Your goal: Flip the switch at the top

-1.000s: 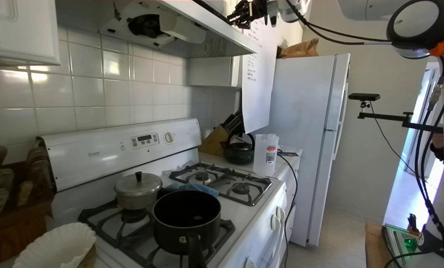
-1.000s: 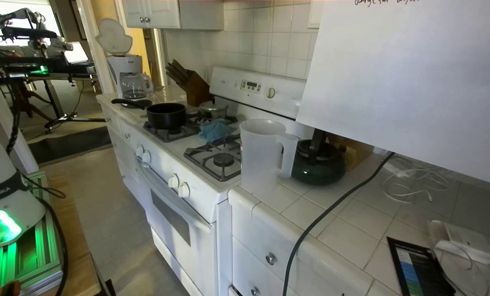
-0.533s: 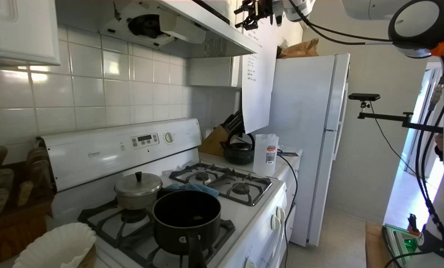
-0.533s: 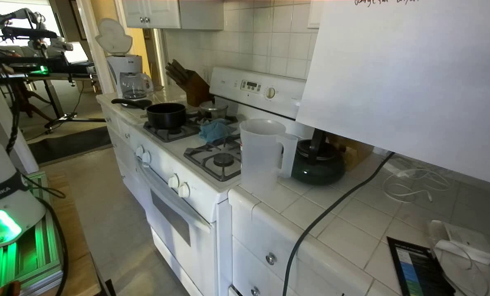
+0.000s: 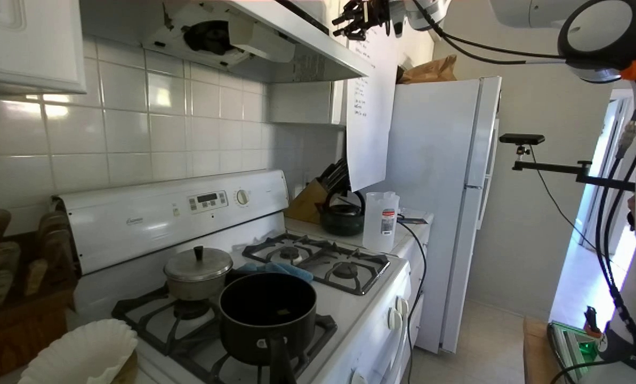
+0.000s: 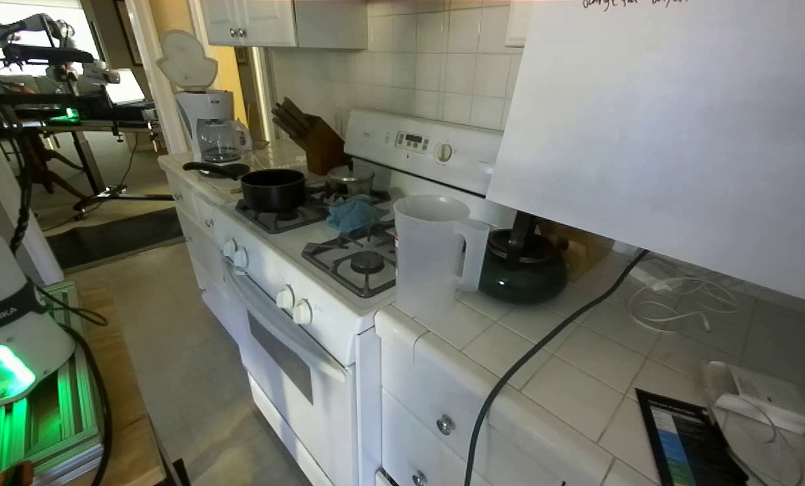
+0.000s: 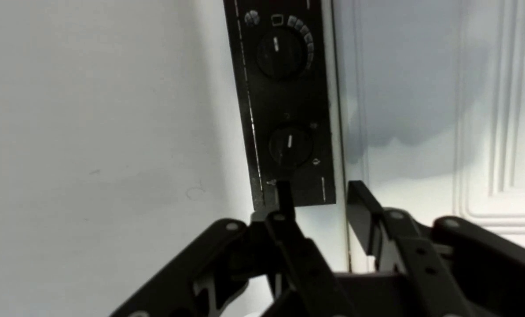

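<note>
White tiled wall (image 5: 126,125) behind the gas stove (image 5: 344,304), tiled tabletop (image 6: 577,364) beside it. Pincer (image 7: 321,196) is spread, up by the range hood (image 5: 302,34), near the black control panel (image 7: 288,97) that's got the rotary knobs (image 7: 291,147).

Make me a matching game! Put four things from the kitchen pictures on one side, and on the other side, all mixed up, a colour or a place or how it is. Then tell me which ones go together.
Things
1. gripper
2. lower knob in the wrist view
3. cloth
4. brown bag

Matches
A. blue
B. on top of the fridge
C. on a black panel
D. open, jaws apart

Right pairs: 1-D, 2-C, 3-A, 4-B
</note>
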Motion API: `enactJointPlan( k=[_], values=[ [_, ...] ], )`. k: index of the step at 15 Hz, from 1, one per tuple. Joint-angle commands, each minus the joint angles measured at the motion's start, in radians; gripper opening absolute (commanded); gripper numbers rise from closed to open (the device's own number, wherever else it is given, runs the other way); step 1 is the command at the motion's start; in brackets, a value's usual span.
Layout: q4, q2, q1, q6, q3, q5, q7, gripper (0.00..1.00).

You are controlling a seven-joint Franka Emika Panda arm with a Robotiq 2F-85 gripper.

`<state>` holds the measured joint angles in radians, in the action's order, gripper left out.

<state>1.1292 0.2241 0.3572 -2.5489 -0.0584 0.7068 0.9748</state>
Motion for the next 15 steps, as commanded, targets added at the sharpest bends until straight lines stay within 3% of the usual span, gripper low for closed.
enactJointPlan(
  k=[1, 3, 5, 7, 9, 11, 15],
  values=[
    [0.073, -0.053, 0.004, 0.013, -0.015, 0.033, -0.033, 0.57],
    [0.096, -0.065, 0.005, 0.017, -0.021, 0.035, -0.038, 0.66],
    [0.115, -0.075, 0.005, 0.018, -0.025, 0.033, -0.039, 0.66],
    [0.126, -0.079, 0.003, 0.012, -0.028, 0.029, -0.038, 0.46],
    [0.137, -0.083, 0.002, 0.007, -0.028, 0.026, -0.036, 0.33],
    [0.143, -0.083, 0.0, 0.004, -0.028, 0.024, -0.035, 0.32],
    [0.141, -0.077, -0.005, -0.01, -0.03, 0.018, -0.035, 0.42]
  ],
)
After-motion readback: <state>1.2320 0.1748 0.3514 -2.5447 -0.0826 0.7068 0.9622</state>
